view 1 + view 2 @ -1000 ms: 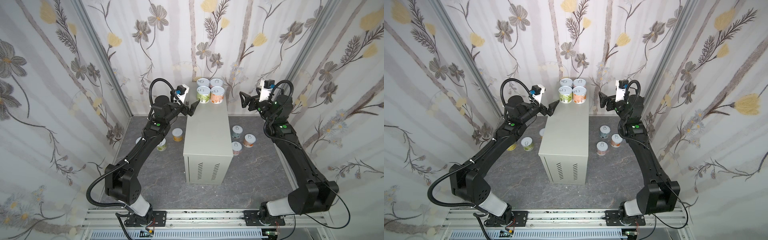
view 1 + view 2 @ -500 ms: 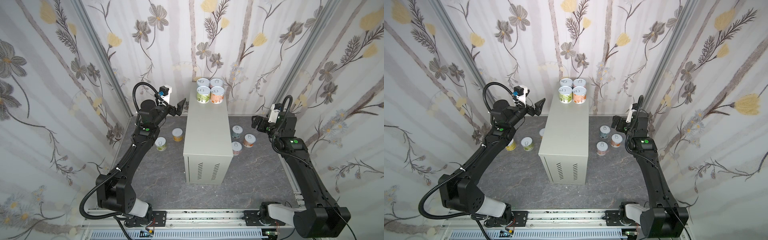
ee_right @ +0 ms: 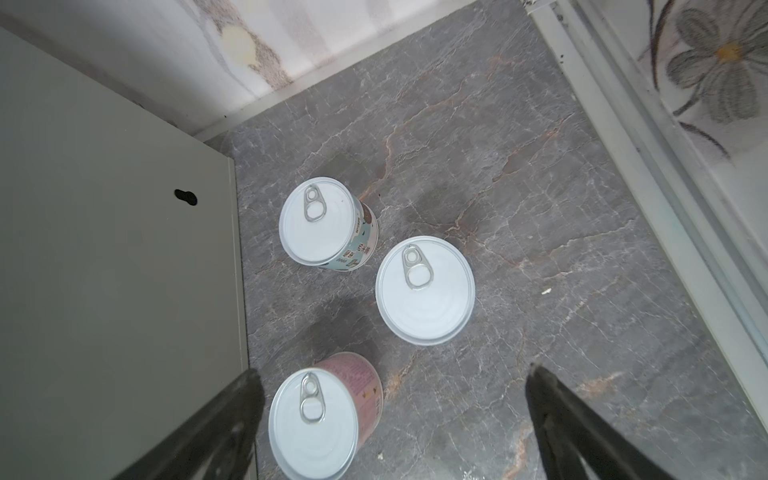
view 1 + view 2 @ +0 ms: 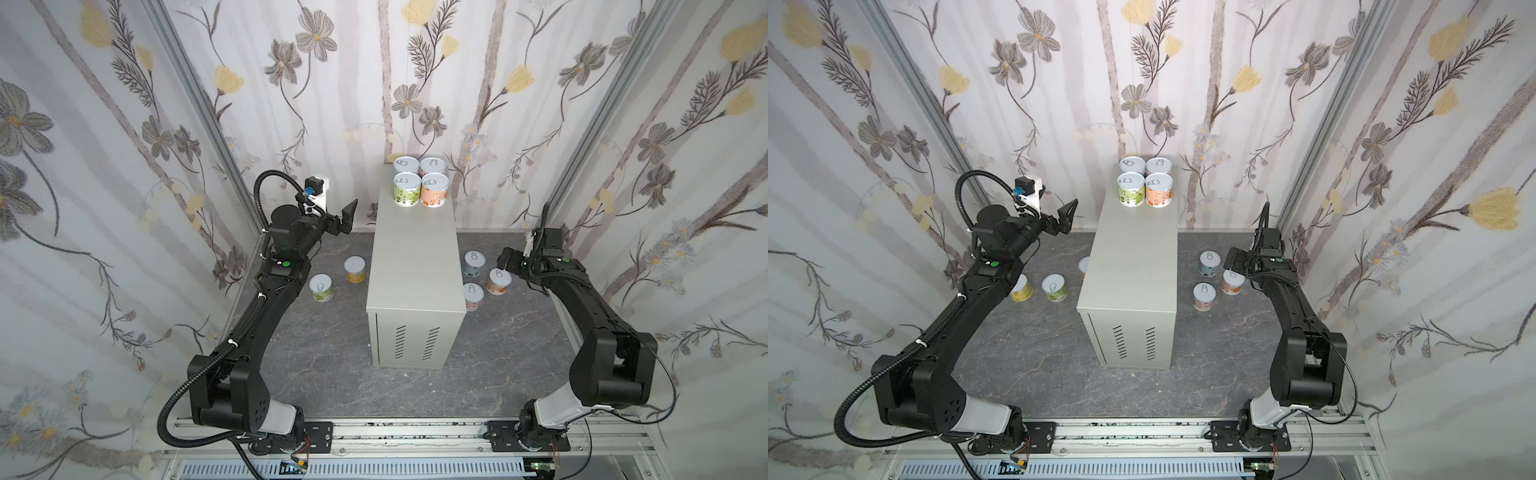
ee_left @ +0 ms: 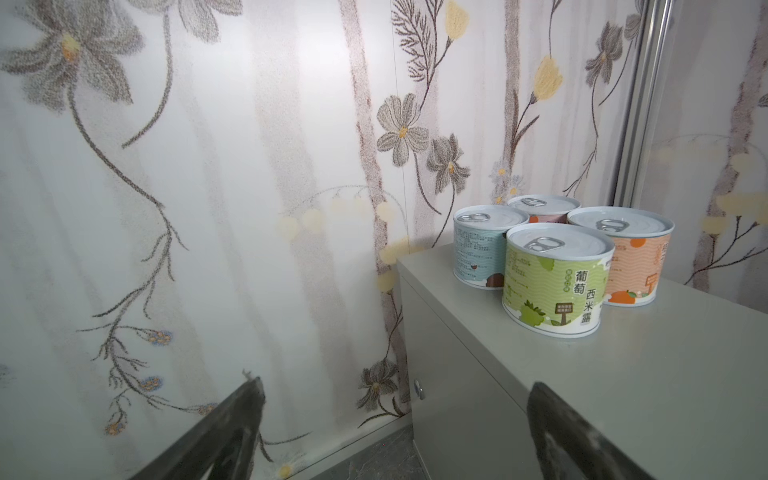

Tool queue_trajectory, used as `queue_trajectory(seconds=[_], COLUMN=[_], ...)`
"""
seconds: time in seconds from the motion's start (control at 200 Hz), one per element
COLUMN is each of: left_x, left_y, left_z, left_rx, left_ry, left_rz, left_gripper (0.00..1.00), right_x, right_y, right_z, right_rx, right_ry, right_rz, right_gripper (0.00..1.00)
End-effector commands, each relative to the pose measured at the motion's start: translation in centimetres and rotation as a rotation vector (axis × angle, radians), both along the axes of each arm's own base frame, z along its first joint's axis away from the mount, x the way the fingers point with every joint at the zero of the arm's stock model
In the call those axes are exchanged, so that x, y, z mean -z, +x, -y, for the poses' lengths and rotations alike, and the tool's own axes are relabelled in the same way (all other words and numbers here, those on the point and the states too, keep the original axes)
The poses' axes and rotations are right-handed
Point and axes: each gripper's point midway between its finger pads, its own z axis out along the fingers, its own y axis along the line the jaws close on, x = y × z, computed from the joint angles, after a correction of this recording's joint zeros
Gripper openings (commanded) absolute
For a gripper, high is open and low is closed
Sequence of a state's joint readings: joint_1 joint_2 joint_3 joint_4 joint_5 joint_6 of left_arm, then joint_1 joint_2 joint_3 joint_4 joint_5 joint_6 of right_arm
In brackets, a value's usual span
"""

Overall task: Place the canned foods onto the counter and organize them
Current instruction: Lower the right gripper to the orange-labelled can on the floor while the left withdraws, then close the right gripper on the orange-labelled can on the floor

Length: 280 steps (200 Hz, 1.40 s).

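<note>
1. In a top view the counter [image 4: 1133,257] hides most of a floor can [image 4: 1084,263]; only a sliver of lid shows.
2. In a top view the left arm [image 4: 984,291] covers the edge of the yellow can [image 4: 1022,291].
3. Right wrist view: the pink can [image 3: 316,419] is cut off by the frame edge.
4. Left wrist view: the rear can [image 5: 544,205] is mostly behind its neighbours; its label barely shows.
5. Both top views: label print is too small to read.

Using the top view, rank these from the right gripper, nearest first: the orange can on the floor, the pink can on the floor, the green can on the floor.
1. Orange floor can: right of the counter, directly under the right gripper.
2. Pink floor can: same side, beside the counter, nearer the robot's base.
3. Green floor can: across the counter, on the left.
</note>
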<state>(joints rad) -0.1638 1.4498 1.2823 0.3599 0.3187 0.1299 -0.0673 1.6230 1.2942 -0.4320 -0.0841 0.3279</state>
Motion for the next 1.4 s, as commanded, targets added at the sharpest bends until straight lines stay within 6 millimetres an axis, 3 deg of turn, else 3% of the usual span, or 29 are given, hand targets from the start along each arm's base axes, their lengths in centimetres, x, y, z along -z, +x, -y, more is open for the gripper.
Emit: queue_trajectory(seconds=[0.0,0.22,0.23,0.255,0.64,0.889,1.089,1.394], left_x=[0.8,2.5,1.5,1.4,2.9,3.9,4.6,5.3], left_y=[0.3,1.2,1.2,1.4,3.9,5.0,5.4,5.8], left_z=[-0.4,-0.5,-0.5,-0.4,0.3,0.3,0.3,0.0], left_rx=[-0.022,-0.031,-0.030,-0.025,-0.010,-0.019,-0.024,-0.039], left_ry=[0.011,0.021,0.018,0.017,0.003,0.009,0.015,0.035], left_rz=[-0.022,-0.076,-0.057,-0.058,-0.114,-0.146,-0.161,-0.179], left_gripper=[1.00,1.00,1.00,1.00,1.00,1.00,1.00,1.00], right_x=[2.8,6.8,6.9,7.2,10.4,11.9,12.0,12.0], right_y=[1.0,2.3,2.4,2.5,4.5,4.8,4.2,3.0], right_z=[0.0,0.9,0.9,0.9,1.1,0.6,0.5,0.4], right_rx=[-0.027,-0.016,-0.017,-0.021,-0.070,-0.103,-0.117,-0.133], right_ry=[0.001,-0.060,-0.062,-0.066,-0.105,-0.119,-0.129,-0.140], right_rz=[-0.063,-0.123,-0.121,-0.126,-0.170,-0.201,-0.218,-0.231], right_gripper=[0.99,1.00,1.00,1.00,0.99,0.86,0.79,0.52])
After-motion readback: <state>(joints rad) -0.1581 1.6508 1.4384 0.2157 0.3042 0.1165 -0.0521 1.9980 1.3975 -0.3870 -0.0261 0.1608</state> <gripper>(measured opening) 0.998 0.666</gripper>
